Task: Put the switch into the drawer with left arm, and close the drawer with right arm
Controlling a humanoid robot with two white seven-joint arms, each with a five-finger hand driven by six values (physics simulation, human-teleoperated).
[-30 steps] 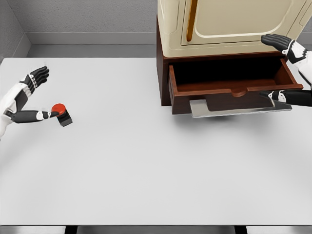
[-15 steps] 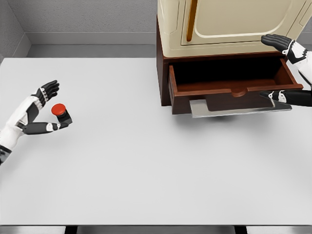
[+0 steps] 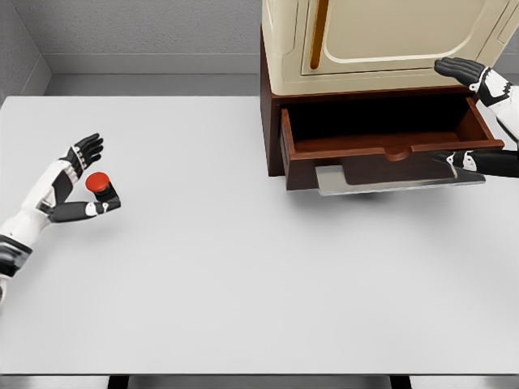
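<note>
Switch (image 3: 101,189) between left hand's (image 3: 71,182) spread fingers (image 3: 87,148), on table (image 3: 243,267).

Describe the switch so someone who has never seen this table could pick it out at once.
Start at the white table and go to its far left side, well away from the cabinet's open drawer. There the left hand is cupped around the switch. It is a small dark block topped by a round red button, the only red thing in view.

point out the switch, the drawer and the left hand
switch (image 3: 97,182), head view, on its red button top
drawer (image 3: 389,149), head view, on its front wall's rim
left hand (image 3: 75,180), head view, on the palm
</note>
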